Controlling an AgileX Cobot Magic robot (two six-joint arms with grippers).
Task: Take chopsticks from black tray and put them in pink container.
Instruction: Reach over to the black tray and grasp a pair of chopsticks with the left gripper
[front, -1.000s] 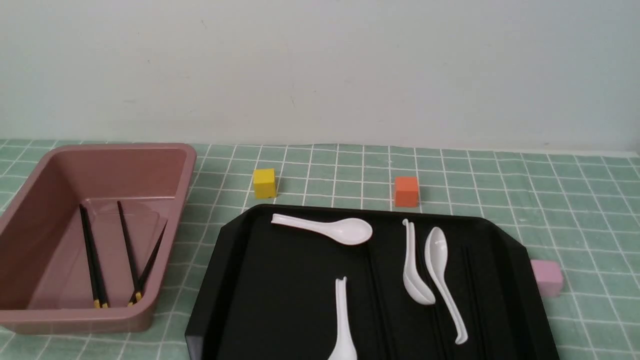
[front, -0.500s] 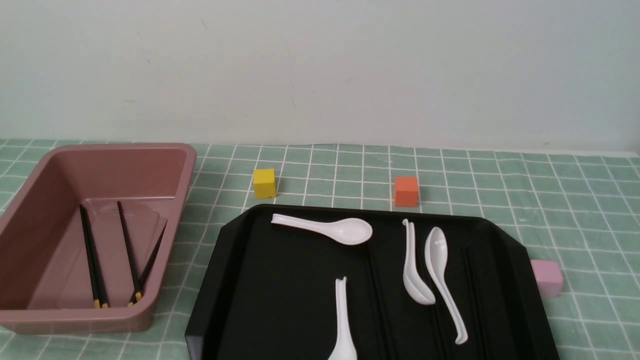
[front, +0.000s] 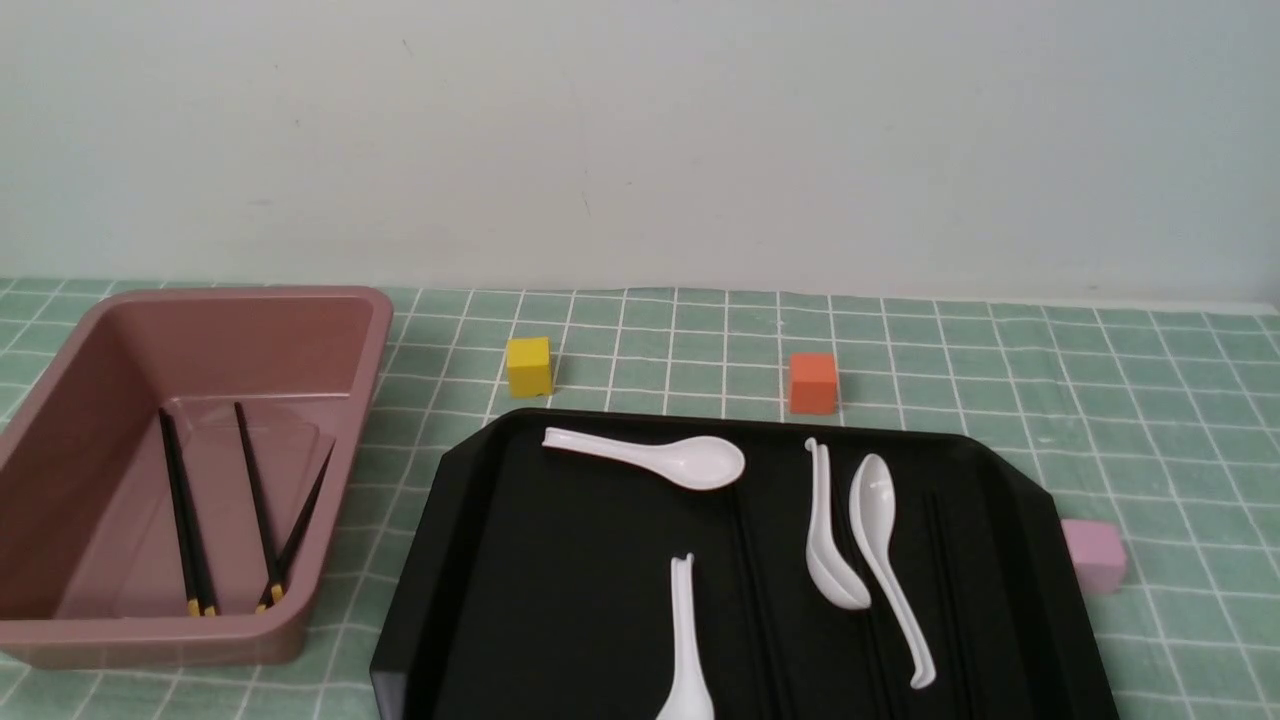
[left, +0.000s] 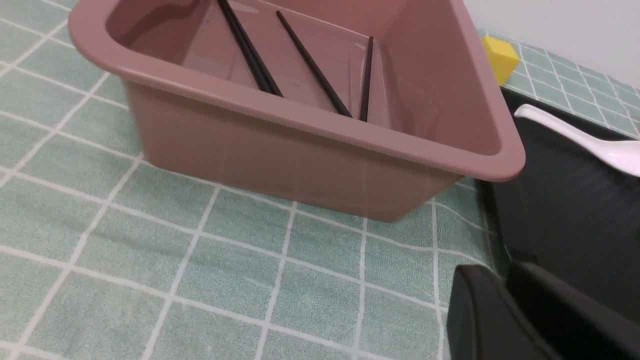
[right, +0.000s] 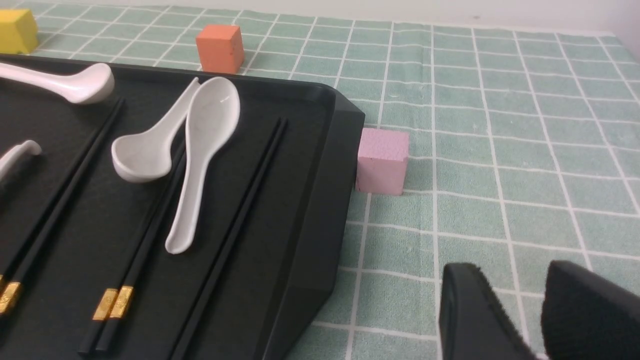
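Observation:
The pink container (front: 372, 322) stands at the left with several black chopsticks (front: 255, 490) lying in it, yellow ends toward me. The left wrist view shows those chopsticks (left: 310, 65) over the container's near rim (left: 300, 117). My left gripper (left: 505, 267) hovers over the cloth by the container's corner and the black tray's edge; its fingers stand close together with nothing between them. More chopsticks (right: 235, 220) lie on the black tray (front: 560, 580). My right gripper (right: 522, 270) is open and empty over the cloth, off the tray's (right: 310, 200) right side. Neither gripper shows in the front view.
Several white soup spoons (front: 660, 458) lie on the tray among the chopsticks. A yellow cube (front: 528, 366) and an orange cube (front: 812, 382) sit behind the tray. A pale pink cube (front: 1093, 553) sits against its right edge. A wall closes the back.

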